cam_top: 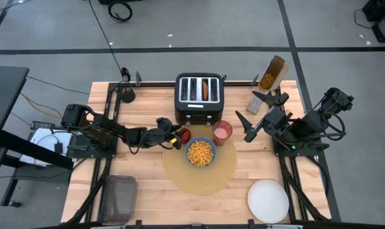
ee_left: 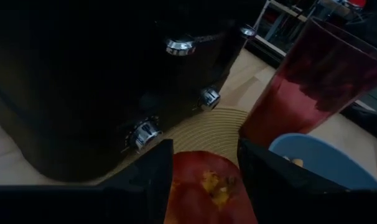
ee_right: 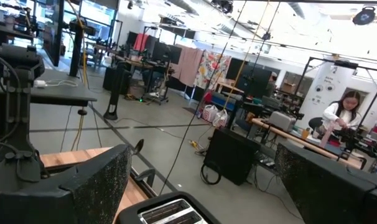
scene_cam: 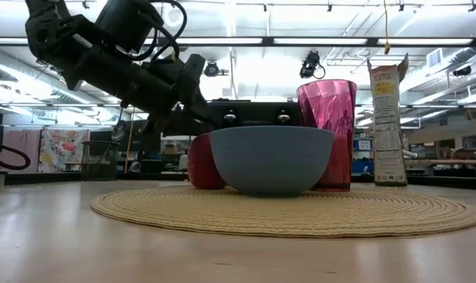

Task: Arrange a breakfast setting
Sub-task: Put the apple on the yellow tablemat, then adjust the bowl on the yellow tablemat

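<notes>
A round tan placemat (cam_top: 180,178) lies at the table's middle. On it stand a blue bowl (cam_top: 200,152) of yellow cereal, a pink cup (cam_top: 222,132) and a red apple (cam_top: 185,135). The apple rests on the mat's far left part, behind the bowl (scene_cam: 271,159) in the low view. My left gripper (cam_top: 176,137) reaches in from the left, its fingers on either side of the apple (ee_left: 207,186). A white plate (cam_top: 267,200) sits on the bare table at the near right. My right gripper (cam_top: 256,111) hangs open, raised over the right side. My left gripper has a finger (ee_left: 154,180) close on each side of the apple's upper part (ee_left: 182,180), coming nearly level from the table's left. Whether the fingers touch the apple I cannot tell. The apple (scene_cam: 203,161) stands on the placemat (scene_cam: 301,212).
A black toaster (cam_top: 199,98) stands right behind the apple and cup, with a brown bagel (cam_top: 206,89) in one slot. A cereal box (cam_top: 272,73) stands at the far right. A dark container (cam_top: 119,197) sits at the near left.
</notes>
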You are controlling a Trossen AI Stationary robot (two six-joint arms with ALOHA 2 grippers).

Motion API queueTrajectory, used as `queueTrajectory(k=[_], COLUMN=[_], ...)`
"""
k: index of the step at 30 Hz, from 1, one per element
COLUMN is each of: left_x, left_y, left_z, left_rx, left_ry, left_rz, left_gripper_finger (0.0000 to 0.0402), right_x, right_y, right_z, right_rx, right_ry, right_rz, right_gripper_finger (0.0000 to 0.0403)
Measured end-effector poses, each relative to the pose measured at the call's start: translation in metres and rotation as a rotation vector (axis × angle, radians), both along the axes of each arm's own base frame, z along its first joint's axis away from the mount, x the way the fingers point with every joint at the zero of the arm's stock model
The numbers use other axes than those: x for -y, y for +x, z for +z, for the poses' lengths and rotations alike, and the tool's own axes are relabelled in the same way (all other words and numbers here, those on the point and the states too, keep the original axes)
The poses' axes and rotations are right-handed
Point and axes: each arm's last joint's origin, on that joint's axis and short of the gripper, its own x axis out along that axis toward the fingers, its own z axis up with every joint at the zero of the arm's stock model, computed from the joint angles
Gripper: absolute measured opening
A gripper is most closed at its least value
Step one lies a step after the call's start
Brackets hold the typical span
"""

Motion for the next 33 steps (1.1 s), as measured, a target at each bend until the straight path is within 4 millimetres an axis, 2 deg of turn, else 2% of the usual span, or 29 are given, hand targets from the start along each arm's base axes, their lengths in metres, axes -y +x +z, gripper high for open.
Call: queueTrajectory(k=[6, 13, 20, 26, 30, 33], left_x=[0.001, 0.002, 0.009, 0.016, 0.021, 0.030], left_y=[-0.003, -0.019, -0.045, -0.063, -0.069, -0.069], left_z=[0.018, 0.057, 0.106, 0.131, 0.143, 0.153], left_rx=[0.050, 0.142, 0.340, 0.450, 0.559, 0.573], left_ry=[-0.002, 0.036, 0.049, 0.069, 0.056, 0.077], left_rz=[-0.054, -0.083, -0.122, -0.164, -0.190, -0.241], left_gripper_finger=[0.0186, 0.0185, 0.0185, 0.0185, 0.0185, 0.0185], right_x=[0.000, 0.000, -0.008, -0.008, -0.005, 0.000], right_y=[-0.001, -0.001, 0.009, 0.015, 0.018, 0.024], right_z=[-0.001, -0.002, -0.022, -0.042, -0.046, -0.039], right_rx=[-0.013, 0.018, 0.050, -0.005, -0.056, -0.138], right_ry=[0.012, 0.066, 0.144, 0.241, 0.288, 0.313], right_rz=[-0.030, -0.044, 0.141, 0.279, 0.369, 0.383], right_gripper_finger=[0.0398, 0.0398, 0.0394, 0.0389, 0.0389, 0.0389])
